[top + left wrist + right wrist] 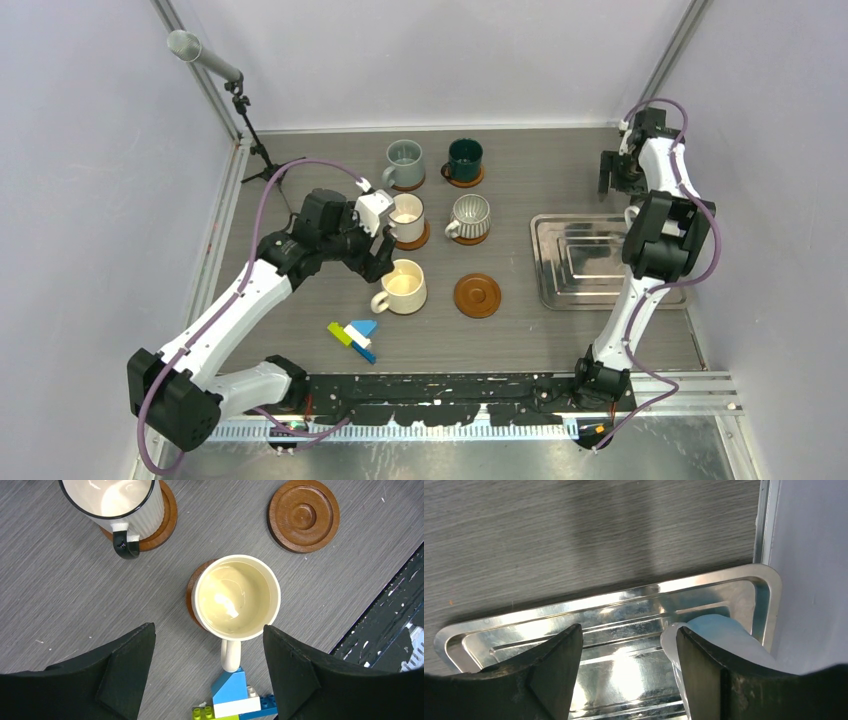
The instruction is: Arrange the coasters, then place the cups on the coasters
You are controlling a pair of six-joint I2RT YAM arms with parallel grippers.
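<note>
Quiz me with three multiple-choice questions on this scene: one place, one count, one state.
1. Where is the bare coaster? A beside the cream mug; B in the steel tray; C under the green mug.
2. How many mugs stand on coasters? A three; B five; C six.
3. The left end effector is: A open above the cream mug; B shut on its handle; C shut on a block.
Answers: A, it lies on the table by that mug; B, five show discs beneath; A, its fingers stand apart, touching nothing.
</note>
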